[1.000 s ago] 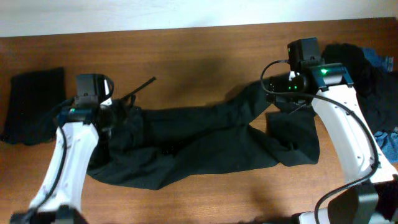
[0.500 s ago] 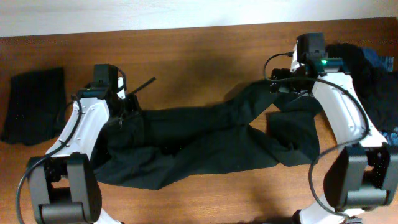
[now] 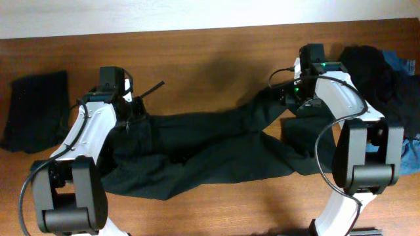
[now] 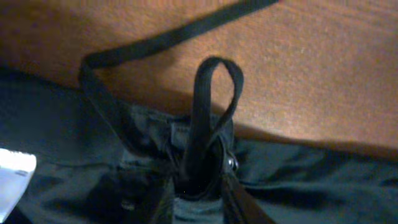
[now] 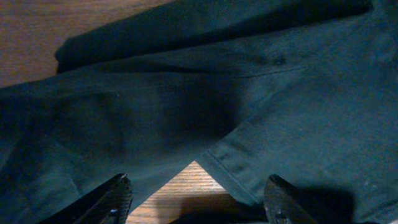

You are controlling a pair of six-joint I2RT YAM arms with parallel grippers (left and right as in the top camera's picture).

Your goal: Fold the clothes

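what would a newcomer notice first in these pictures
The long black trousers sprawl across the middle of the wooden table, with the left gripper at the waistband end and the right gripper open over a leg. A folded black piece lies far left, a dark-and-blue heap far right.

Trousers (image 3: 210, 147) plain matte black; surface (image 3: 216, 59) warm brown, wood grain; folded garment (image 3: 36, 108) at left black; cloth (image 3: 397, 62) at right edge blue; arm casings (image 3: 88, 134) white.
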